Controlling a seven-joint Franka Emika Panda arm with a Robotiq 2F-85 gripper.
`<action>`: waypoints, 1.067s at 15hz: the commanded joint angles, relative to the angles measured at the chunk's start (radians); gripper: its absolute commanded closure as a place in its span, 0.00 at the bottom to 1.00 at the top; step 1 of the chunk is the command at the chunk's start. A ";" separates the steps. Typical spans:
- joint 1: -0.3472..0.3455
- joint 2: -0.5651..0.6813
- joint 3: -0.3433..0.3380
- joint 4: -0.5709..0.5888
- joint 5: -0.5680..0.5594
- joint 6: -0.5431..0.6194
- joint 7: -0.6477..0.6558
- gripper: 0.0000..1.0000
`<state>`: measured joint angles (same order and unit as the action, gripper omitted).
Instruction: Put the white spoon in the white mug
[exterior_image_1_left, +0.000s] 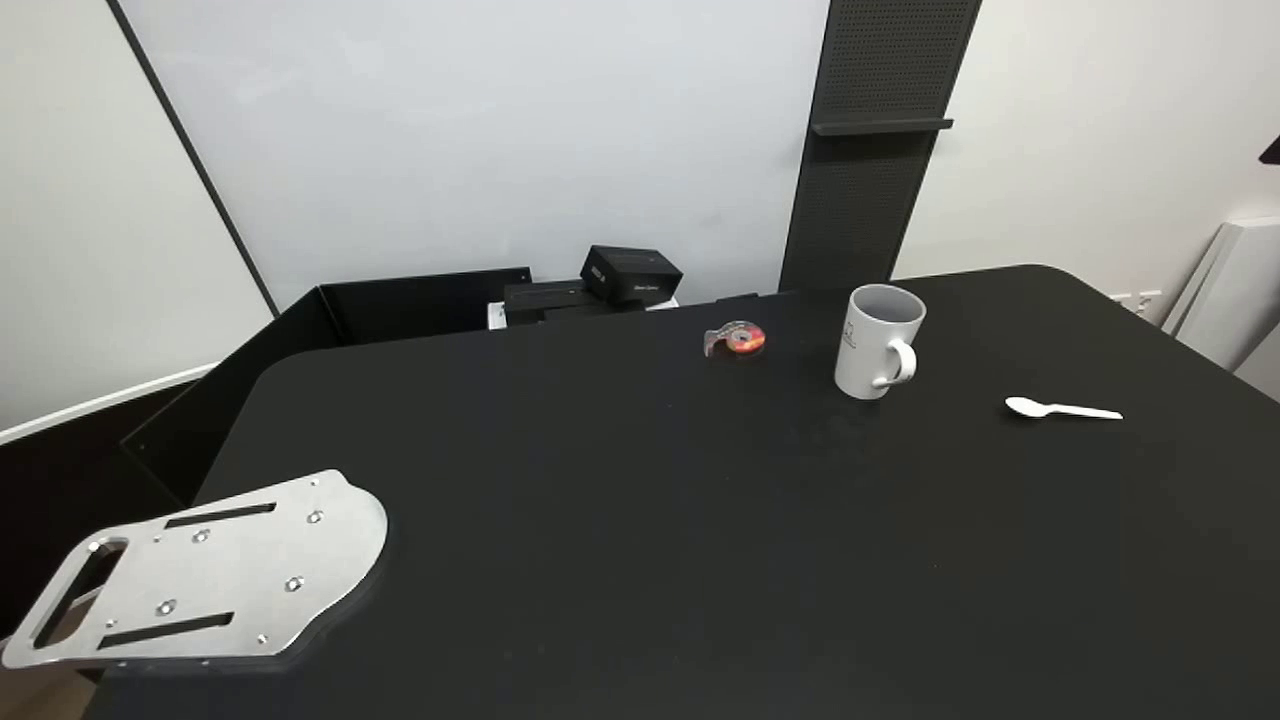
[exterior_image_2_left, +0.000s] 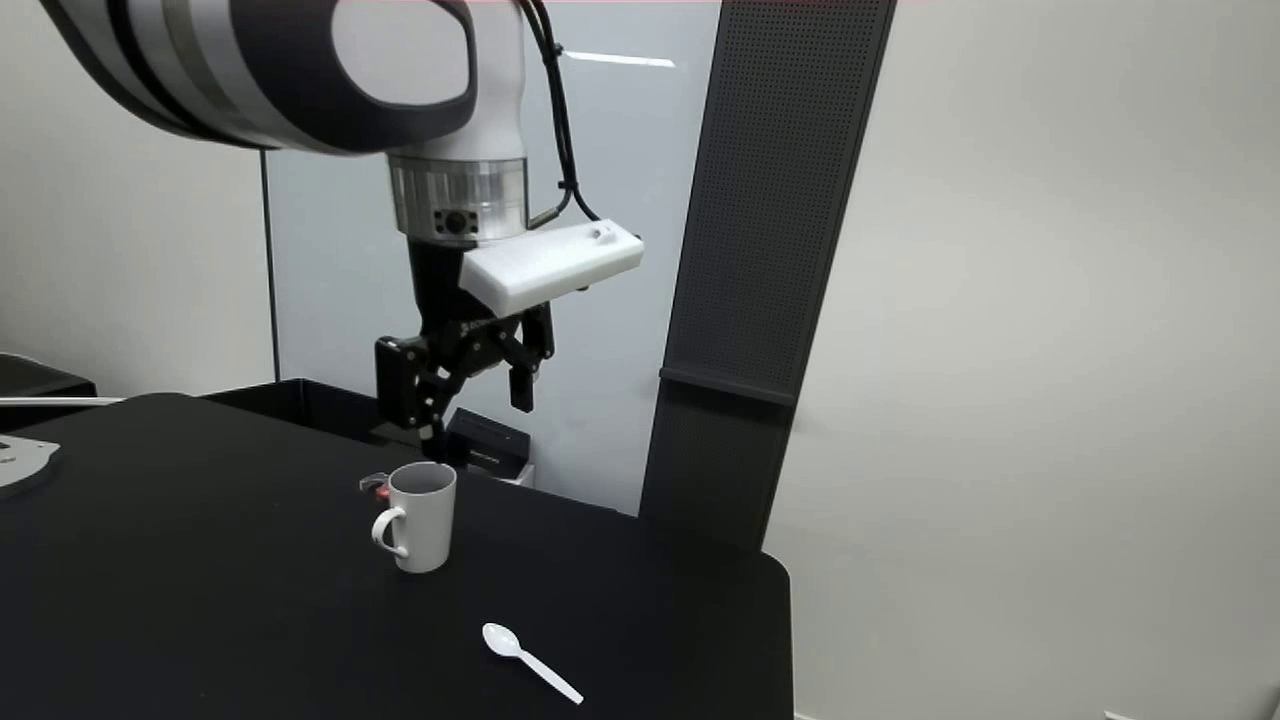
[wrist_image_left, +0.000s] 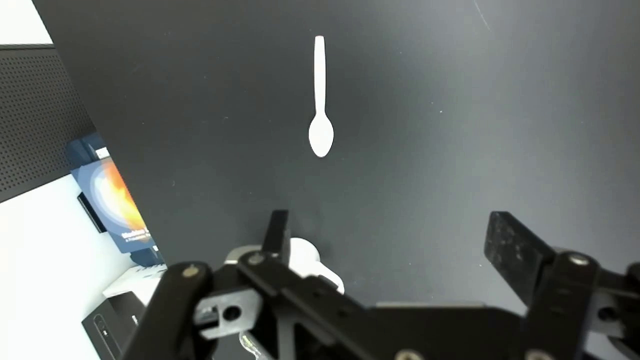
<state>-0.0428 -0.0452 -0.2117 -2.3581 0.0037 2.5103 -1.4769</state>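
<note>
The white spoon (exterior_image_1_left: 1062, 410) lies flat on the black table. It also shows in an exterior view (exterior_image_2_left: 530, 660) and at the upper middle of the wrist view (wrist_image_left: 320, 95). The white mug (exterior_image_1_left: 868, 350) stands upright beside the spoon and also shows in an exterior view (exterior_image_2_left: 428, 525). In the wrist view the mug (wrist_image_left: 301, 255) is partly hidden behind the left finger. My gripper (exterior_image_2_left: 478, 425) is open and empty, raised above the table. In the wrist view its fingers (wrist_image_left: 390, 215) are wide apart, with the spoon ahead of them.
A red-orange tape dispenser (exterior_image_1_left: 742, 338) lies near the mug. Black boxes (exterior_image_1_left: 632, 275) sit in a black tray behind the table edge. A silver metal plate (exterior_image_1_left: 240, 570) lies at the table's near-left corner in an exterior view. A dark perforated panel (exterior_image_2_left: 740, 280) stands behind.
</note>
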 joint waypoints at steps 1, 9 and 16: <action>-0.039 0.090 0.020 0.080 0.028 0.019 -0.038 0.00; -0.103 0.232 0.079 0.159 0.106 0.117 -0.071 0.00; -0.167 0.353 0.129 0.214 0.103 0.184 -0.062 0.00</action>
<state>-0.1691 0.2490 -0.1165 -2.1929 0.0962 2.6705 -1.5311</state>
